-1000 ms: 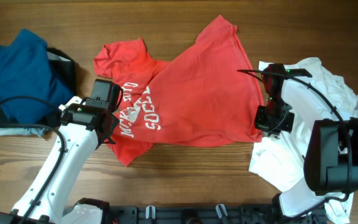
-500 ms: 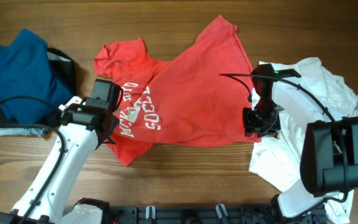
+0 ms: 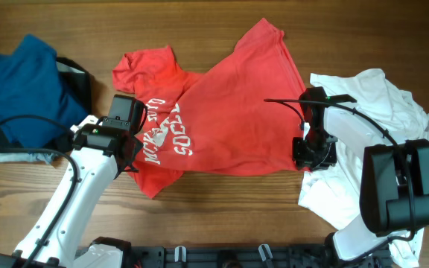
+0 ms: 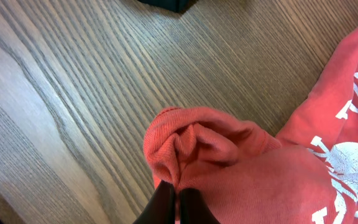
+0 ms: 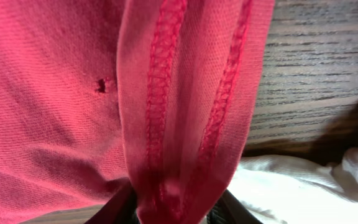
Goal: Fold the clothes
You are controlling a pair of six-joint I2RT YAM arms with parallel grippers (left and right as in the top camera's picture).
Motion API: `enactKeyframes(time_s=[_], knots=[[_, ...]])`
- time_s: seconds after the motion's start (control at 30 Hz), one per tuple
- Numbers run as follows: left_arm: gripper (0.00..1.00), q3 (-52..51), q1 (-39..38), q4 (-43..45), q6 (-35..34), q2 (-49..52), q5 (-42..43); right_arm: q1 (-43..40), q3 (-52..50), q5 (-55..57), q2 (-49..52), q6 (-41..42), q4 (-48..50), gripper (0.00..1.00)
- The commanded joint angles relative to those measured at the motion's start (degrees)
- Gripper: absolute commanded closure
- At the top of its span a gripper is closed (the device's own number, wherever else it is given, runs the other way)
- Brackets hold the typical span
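Across the middle of the table (image 3: 214, 216) lies a red shirt (image 3: 229, 112), crumpled, its long axis running on a slant from the near-left toward the far-right corner. The 2 end effectors sit at opposite ends of its near side, so the cloth spans between them.

The left end effector (image 4: 174, 202) is clamped on a bunched, rolled fold at the shirt's near-left end, and from there the shirt lies off to the right. The right end effector (image 5: 169, 208) is closing on the doubled hem (image 5: 160, 93) at the near-right end, and from there the shirt lies off to the left. Each arm is nearest its own end. Drawing the shirt flat looks to turn on pulling these 2 grips apart along the near edge.

The fabric is a soft matte knit, limp and creased. The hem shows 2 rows of raised stitching, and 1 small hole (image 5: 101, 84) sits beside it. Cracked white print (image 3: 171, 134) marks the chest. The table is grained wood. A blue pile (image 3: 21, 82) lies at the far-left corner, and a white pile (image 3: 378, 104) at the right edge touches the shirt's hem.
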Motion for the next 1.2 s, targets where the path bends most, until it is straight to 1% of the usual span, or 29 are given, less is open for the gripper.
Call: enactKeyframes(time_s=[0.0,0.07,0.17,0.23,0.27,0.33,0.43,0.5,0.57,0.63,0.7,0.77,0.87,0.9,0.93,1.0,1.03,1.07,1.1,1.17], knots=[[0.96,-0.13,0.31,-0.04,0.7,-0.46,-1.18,0.17,-0.42,0.9,-1.07,0.66,0.42,0.71],[0.96,-0.13,0.33,-0.04,0.7,-0.46,-1.18,0.17,-0.35,1.7,-1.07,1.09,0.28,0.81],[0.96,-0.13,0.31,-0.07,0.7,-0.46,-1.18,0.17,0.44,4.07,-1.2,3.67,-0.09,0.82],[0.96,-0.13,0.31,-0.07,0.7,-0.46,-1.18,0.17,0.98,4.07,-1.4,3.65,0.07,0.84],[0.96,-0.13,0.31,-0.07,0.7,-0.46,-1.18,0.17,1.16,4.07,-1.44,3.69,0.42,0.86],[0.96,-0.13,0.33,-0.07,0.72,-0.46,-1.18,0.15,1.2,4.07,-1.46,4.2,1.22,0.96],[0.96,-0.13,0.31,-0.07,0.87,-0.46,-1.18,-0.04,1.44,3.61,-1.57,5.49,2.43,0.96],[0.96,-0.13,0.33,-0.09,2.43,-0.46,-1.2,-0.39,1.53,3.56,-2.32,6.99,2.84,0.96],[0.96,-0.13,0.31,-0.11,3.1,-0.46,-1.18,-0.68,1.53,2.84,-2.91,6.43,3.69,0.95],[0.96,-0.13,0.31,-0.09,3.08,-0.46,-1.18,-0.68,1.55,0.85,-3.02,2.78,4.15,0.8],[0.96,-0.13,0.33,-0.04,3.08,-0.46,-1.2,-0.7,2.1,0.59,-3.93,0.79,4.63,0.75],[0.96,-0.13,0.31,-0.07,3.08,-0.46,-1.18,-0.94,4.15,0.57,-6.38,1.64,4.46,0.73],[0.96,-0.13,0.31,-0.09,3.08,-0.46,-1.18,-2.86,8.26,0.59,-10.88,2.6,5.31,0.54],[0.96,-0.13,0.31,-0.09,3.08,-0.46,-1.18,-3.8,9.42,0.59,-11.8,2.47,6.05,0.54],[0.96,-0.13,0.31,-0.09,3.08,-0.46,-1.18,-5.16,10.51,0.66,-12.44,1.6,7.15,0.56],[0.96,-0.13,0.31,-0.07,3.06,-0.46,-1.18,-7.78,10.91,0.63,-12.15,0.37,9.25,0.66],[0.96,-0.13,0.31,-0.04,3.06,-0.46,-1.18,-8.92,10.91,0.59,-11.39,0.17,9.68,0.77],[0.96,-0.13,0.31,-0.07,3.08,-0.46,-1.18,-10.16,10.91,0.52,-10.38,-0.22,10.16,0.85],[0.96,-0.13,0.31,-0.07,3.08,-0.46,-1.18,-11.61,10.91,-0.02,-8.76,-1.33,10.97,0.9],[0.96,-0.13,0.31,-0.04,3.08,-0.46,-1.16,-13.64,10.91,-3.72,-5.42,-5.38,13.2,0.96]])
